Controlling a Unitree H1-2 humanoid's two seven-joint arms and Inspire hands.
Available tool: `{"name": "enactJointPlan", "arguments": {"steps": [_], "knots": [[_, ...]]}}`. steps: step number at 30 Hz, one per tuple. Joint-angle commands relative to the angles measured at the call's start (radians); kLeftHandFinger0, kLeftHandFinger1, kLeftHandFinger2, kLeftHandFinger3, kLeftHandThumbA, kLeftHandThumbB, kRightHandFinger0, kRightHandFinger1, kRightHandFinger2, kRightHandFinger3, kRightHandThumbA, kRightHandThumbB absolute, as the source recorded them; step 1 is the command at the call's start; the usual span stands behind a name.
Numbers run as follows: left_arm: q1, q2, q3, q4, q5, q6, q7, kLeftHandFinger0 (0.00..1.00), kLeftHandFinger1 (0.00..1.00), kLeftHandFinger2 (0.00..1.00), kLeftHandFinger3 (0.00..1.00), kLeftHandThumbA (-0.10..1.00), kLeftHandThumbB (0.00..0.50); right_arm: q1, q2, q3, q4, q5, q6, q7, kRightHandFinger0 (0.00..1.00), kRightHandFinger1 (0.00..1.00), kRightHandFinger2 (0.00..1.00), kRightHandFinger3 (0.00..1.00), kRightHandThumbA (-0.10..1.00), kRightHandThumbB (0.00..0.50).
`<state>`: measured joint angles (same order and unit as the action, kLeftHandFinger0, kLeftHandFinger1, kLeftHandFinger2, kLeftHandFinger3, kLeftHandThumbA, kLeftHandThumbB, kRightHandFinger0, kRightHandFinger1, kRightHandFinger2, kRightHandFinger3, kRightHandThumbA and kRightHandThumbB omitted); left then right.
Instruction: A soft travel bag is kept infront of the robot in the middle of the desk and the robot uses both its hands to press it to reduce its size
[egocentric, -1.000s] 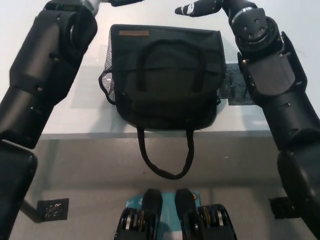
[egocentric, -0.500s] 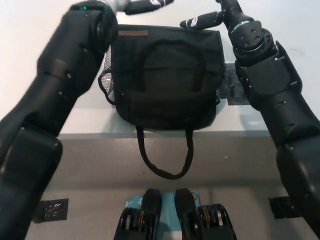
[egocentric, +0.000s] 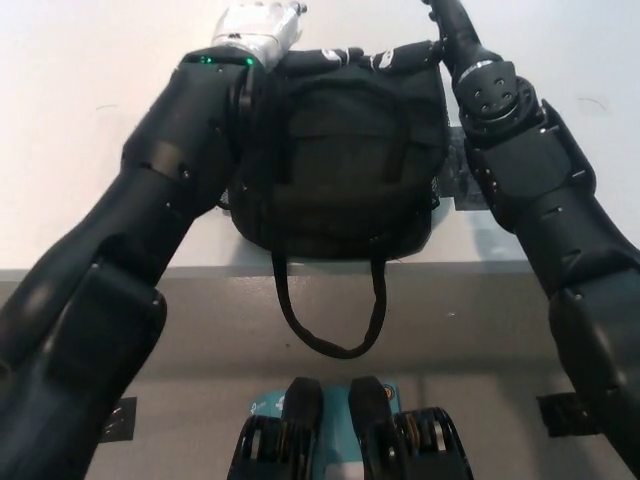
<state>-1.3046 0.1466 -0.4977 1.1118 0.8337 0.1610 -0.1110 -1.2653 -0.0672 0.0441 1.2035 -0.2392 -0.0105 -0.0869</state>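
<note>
Head view | black travel bag (egocentric: 345, 160) — far edge rumpled | left hand (egocentric: 262, 25), right hand (egocentric: 395, 58) — grip unclear

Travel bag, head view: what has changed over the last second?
Both hands came inward onto the far top edge of the travel bag: left hand at its far-left corner, right hand on the far-right edge. The bag's place and its hanging strap stayed put.

Bright even overhead light, soft shadows, dark shapes lacking detail, mild blur

Both robot hands, left (egocentric: 300, 55) and right (egocentric: 405, 55), on black travel bag's (egocentric: 340, 170) far edge.
</note>
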Motion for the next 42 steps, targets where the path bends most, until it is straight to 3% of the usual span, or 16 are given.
{"name": "enactJointPlan", "arguments": {"steps": [1,2,4,6,10,12,16,19,20,27,32,36,37,42], "knots": [[-0.017,-0.014,-0.016,0.014,-0.001,0.032,0.082,1.0,1.0,1.0,1.0,1.0,0.0,-0.086,0.015,0.015,0.023,0.009,-0.058,-0.036,1.0,1.0,1.0,1.0,1.0,0.12],[-0.006,-0.016,-0.017,0.014,-0.003,0.032,0.089,1.0,1.0,1.0,1.0,1.0,0.0,-0.08,0.021,0.014,0.022,0.012,-0.071,-0.043,1.0,1.0,1.0,1.0,1.0,0.108],[0.008,-0.017,-0.017,0.014,-0.007,0.028,0.103,1.0,1.0,1.0,1.0,1.0,0.0,-0.076,0.027,0.007,0.023,0.025,-0.06,-0.038,1.0,1.0,1.0,1.0,1.0,0.135],[0.014,-0.017,-0.02,0.015,-0.009,0.025,0.109,1.0,1.0,1.0,1.0,1.0,0.0,-0.079,0.029,0.004,0.033,0.027,-0.054,-0.042,1.0,1.0,1.0,1.0,1.0,0.12],[0.043,-0.009,-0.019,0.035,-0.021,0.004,0.135,1.0,1.0,1.0,1.0,1.0,0.0,-0.087,0.049,0.019,0.08,0.012,-0.046,-0.061,1.0,1.0,1.0,1.0,1.0,0.162],[0.054,-0.009,-0.019,0.047,-0.025,0.002,0.15,1.0,1.0,1.0,1.0,1.0,0.0,-0.089,0.056,0.029,0.092,0.005,-0.037,-0.06,1.0,1.0,1.0,1.0,1.0,0.158],[0.088,-0.014,-0.013,0.076,-0.045,-0.017,0.179,1.0,1.0,1.0,1.0,1.0,0.0,-0.067,0.08,0.032,0.109,0.013,-0.031,-0.067,1.0,1.0,1.0,1.0,1.0,0.211],[0.126,-0.02,-0.01,0.081,-0.059,-0.028,0.194,1.0,1.0,1.0,1.0,1.0,0.0,-0.038,0.097,0.024,0.127,0.027,-0.041,-0.062,1.0,1.0,1.0,1.0,1.0,0.198],[0.145,-0.027,-0.008,0.096,-0.067,-0.039,0.211,1.0,1.0,1.0,1.0,1.0,0.0,-0.02,0.109,0.012,0.134,0.041,-0.04,-0.064,1.0,1.0,1.0,1.0,1.0,0.219],[0.219,-0.067,0.008,0.159,-0.11,-0.087,0.277,1.0,1.0,1.0,1.0,1.0,0.0,0.081,0.137,0.017,0.152,0.038,-0.104,-0.079,1.0,1.0,1.0,1.0,1.0,0.189],[0.276,-0.085,0.001,0.197,-0.115,-0.096,0.314,1.0,1.0,1.0,1.0,1.0,0.0,0.161,0.163,-0.039,0.163,0.1,-0.19,-0.078,1.0,1.0,1.0,1.0,1.0,0.139],[0.3,-0.089,-0.01,0.223,-0.112,-0.1,0.34,1.0,1.0,1.0,1.0,1.0,0.0,0.206,0.16,-0.025,0.187,0.072,-0.187,-0.079,1.0,1.0,1.0,1.0,1.0,0.141],[0.31,-0.091,-0.012,0.23,-0.111,-0.099,0.347,1.0,1.0,1.0,1.0,1.0,0.0,0.224,0.159,-0.007,0.194,0.053,-0.182,-0.088,1.0,1.0,1.0,1.0,1.0,0.122],[0.333,-0.089,-0.036,0.256,-0.1,-0.114,0.372,1.0,1.0,1.0,1.0,1.0,0.0,0.275,0.15,0.09,0.212,-0.017,-0.164,-0.11,1.0,1.0,1.0,1.0,1.0,0.178]]}}
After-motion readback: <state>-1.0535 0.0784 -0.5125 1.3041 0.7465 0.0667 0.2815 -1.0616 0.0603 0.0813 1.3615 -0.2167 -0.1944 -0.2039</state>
